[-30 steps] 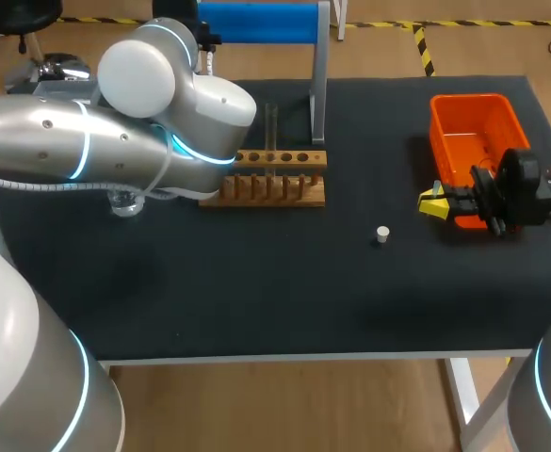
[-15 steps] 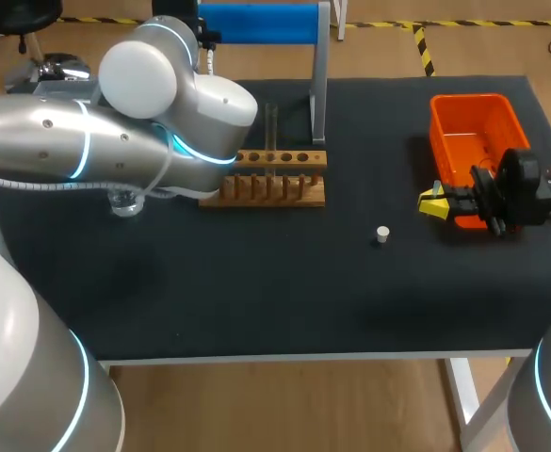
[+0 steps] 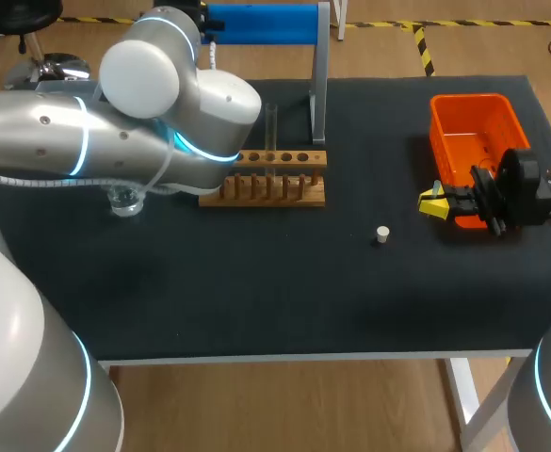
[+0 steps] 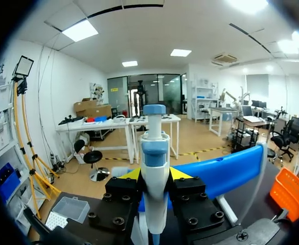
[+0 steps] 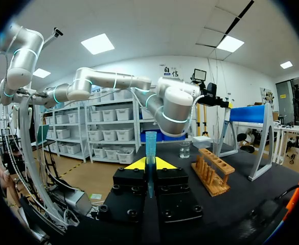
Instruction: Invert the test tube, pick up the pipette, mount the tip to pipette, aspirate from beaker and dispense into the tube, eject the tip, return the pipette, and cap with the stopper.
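My left gripper [image 4: 154, 176] is shut on the white and blue pipette [image 4: 154, 153], which stands upright between its fingers by the blue stand [image 4: 226, 171]. In the head view my left arm hides part of that gripper; its black part shows by the stand [image 3: 261, 23]. My right gripper [image 3: 433, 202], beside the orange bin [image 3: 478, 132], is shut on a blue pipette tip [image 5: 151, 153]. A clear test tube [image 3: 271, 127] stands upright in the wooden rack [image 3: 275, 179]. The beaker [image 3: 124, 200] sits left of the rack. The white stopper [image 3: 381, 234] lies on the mat.
A translucent tip box [image 4: 67, 207] sits on the table behind my left arm. My left arm [image 3: 143, 122] spans the table's left half above the beaker. The stand's metal post [image 3: 318, 80] rises just behind the rack.
My left arm has shifted slightly up and back. The right arm has not moved.
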Robot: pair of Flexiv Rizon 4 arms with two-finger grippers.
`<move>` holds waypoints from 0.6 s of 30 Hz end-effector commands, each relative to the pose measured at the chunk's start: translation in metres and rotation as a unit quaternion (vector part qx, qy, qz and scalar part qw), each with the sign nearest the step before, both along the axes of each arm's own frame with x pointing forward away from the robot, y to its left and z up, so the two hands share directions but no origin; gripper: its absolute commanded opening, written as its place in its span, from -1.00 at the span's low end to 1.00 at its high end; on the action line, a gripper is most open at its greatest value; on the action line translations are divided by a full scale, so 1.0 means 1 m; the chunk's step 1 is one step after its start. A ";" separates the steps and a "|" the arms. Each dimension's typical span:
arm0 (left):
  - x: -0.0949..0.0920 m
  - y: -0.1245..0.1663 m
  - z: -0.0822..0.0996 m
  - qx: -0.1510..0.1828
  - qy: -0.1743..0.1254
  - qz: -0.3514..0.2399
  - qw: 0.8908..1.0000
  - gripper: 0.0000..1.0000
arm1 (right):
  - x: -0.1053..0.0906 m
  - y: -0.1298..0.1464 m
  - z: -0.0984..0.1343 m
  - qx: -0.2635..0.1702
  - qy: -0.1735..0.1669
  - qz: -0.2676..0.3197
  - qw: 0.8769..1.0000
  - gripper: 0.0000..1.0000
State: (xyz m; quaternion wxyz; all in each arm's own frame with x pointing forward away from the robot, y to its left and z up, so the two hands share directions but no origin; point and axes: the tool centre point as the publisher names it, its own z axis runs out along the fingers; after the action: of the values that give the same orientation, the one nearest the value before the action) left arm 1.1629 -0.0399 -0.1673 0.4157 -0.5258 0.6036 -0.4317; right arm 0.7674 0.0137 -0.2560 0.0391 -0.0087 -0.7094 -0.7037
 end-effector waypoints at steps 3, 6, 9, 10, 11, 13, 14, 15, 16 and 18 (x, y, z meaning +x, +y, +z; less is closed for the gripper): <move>-0.022 0.003 0.017 -0.008 0.014 -0.063 0.998 -1.00 | -0.001 0.000 0.000 -0.001 0.000 -0.001 1.000 -1.00; -0.032 0.001 0.024 -0.011 0.015 -0.098 0.995 -1.00 | -0.001 0.000 0.000 -0.001 0.000 -0.001 1.000 -1.00; -0.044 0.002 0.032 -0.019 0.015 -0.130 0.991 -1.00 | -0.001 0.000 0.000 -0.001 0.000 -0.001 1.000 -1.00; -0.048 0.002 0.035 -0.032 0.014 -0.150 0.988 -1.00 | -0.001 0.000 0.000 -0.001 0.000 -0.001 1.000 -1.00; -0.052 0.002 0.038 -0.032 0.015 -0.162 0.986 -1.00 | -0.001 0.000 0.000 -0.001 0.000 -0.001 1.000 -1.00; -0.060 0.001 0.042 -0.027 0.017 -0.189 0.981 -1.00 | -0.001 0.000 0.000 -0.001 0.000 -0.001 1.000 -1.00; -0.065 0.000 0.044 -0.027 0.016 -0.198 0.980 -1.00 | -0.001 0.000 0.000 -0.001 0.000 -0.001 1.000 -1.00; -0.069 0.000 0.046 -0.029 0.016 -0.210 0.977 -1.00 | -0.001 0.000 0.000 -0.001 0.000 -0.001 1.000 -1.00; -0.073 -0.001 0.048 -0.031 0.016 -0.224 0.974 -1.00 | -0.001 0.000 0.000 -0.001 0.000 -0.001 1.000 -1.00; -0.083 -0.002 0.053 -0.031 0.014 -0.242 0.970 -1.00 | -0.001 0.000 0.000 -0.001 0.000 -0.001 1.000 -1.00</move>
State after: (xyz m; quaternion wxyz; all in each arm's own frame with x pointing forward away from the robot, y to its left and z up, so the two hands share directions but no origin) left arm 1.1062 -0.0571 -0.1272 0.3491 -0.4346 0.6676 -0.4935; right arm 0.7674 0.0137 -0.2560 0.0390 -0.0087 -0.7094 -0.7037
